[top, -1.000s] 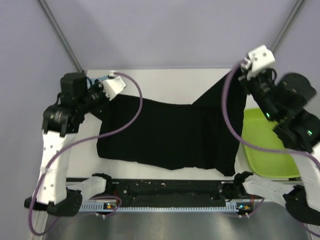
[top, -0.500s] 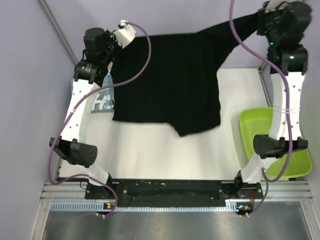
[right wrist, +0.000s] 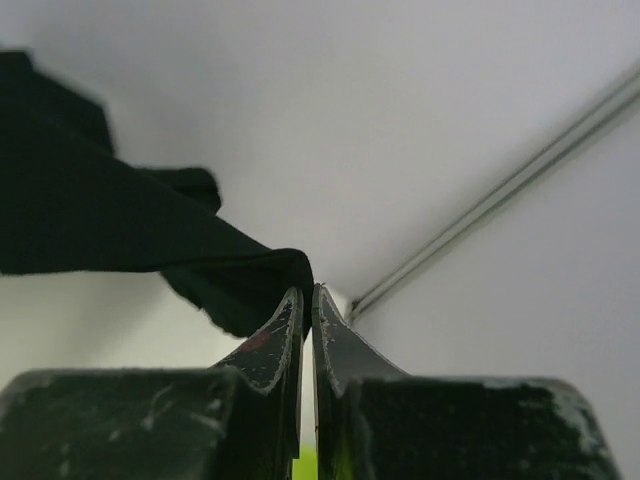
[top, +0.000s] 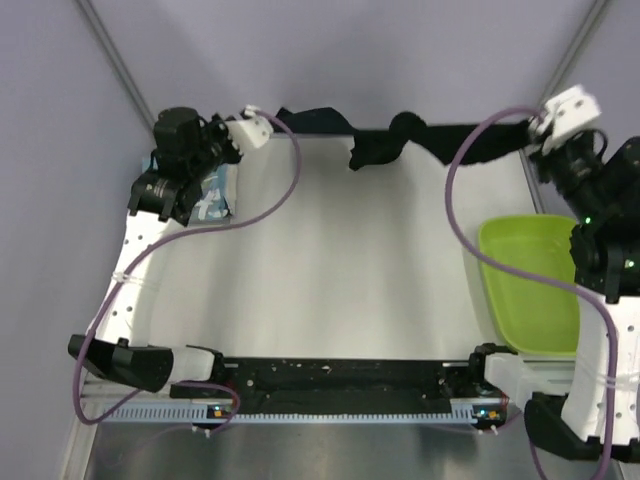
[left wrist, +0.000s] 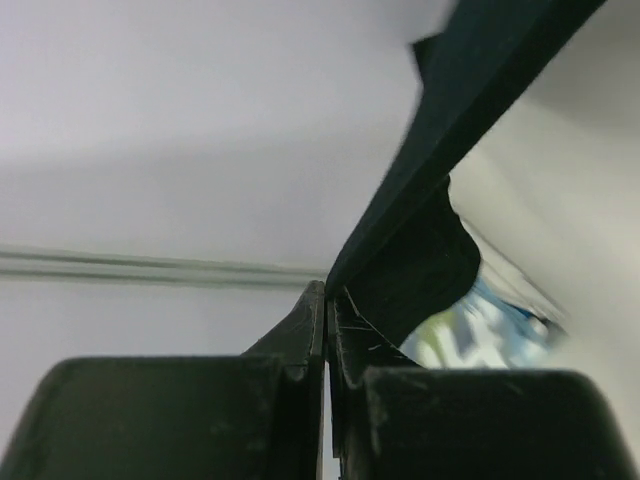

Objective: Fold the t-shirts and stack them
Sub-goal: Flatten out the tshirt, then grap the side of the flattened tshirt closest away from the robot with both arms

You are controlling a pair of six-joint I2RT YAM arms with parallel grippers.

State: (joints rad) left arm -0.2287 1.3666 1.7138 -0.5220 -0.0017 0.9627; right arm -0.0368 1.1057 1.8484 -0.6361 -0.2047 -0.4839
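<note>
The black t-shirt (top: 385, 140) is strung between my grippers high above the table, bunched in the middle, seen nearly edge-on from above. My left gripper (top: 266, 119) is shut on its left end at the far left. My right gripper (top: 534, 136) is shut on its right end at the far right. In the left wrist view the jaws (left wrist: 327, 292) pinch taut black cloth (left wrist: 440, 180). In the right wrist view the jaws (right wrist: 307, 290) pinch a black fold (right wrist: 150, 235). The light blue t-shirt (top: 213, 196) with white lettering lies folded flat under my left arm; it also shows in the left wrist view (left wrist: 480, 335).
A lime-green tray (top: 530, 285) sits at the right edge of the white table (top: 350, 270). Grey walls stand close behind the far edge. Purple cables loop off both arms above the table.
Both arms carried the black shirt from the table's middle up and back. It hung spread high half a second ago; now it is still high, but seen nearly edge-on from above.
</note>
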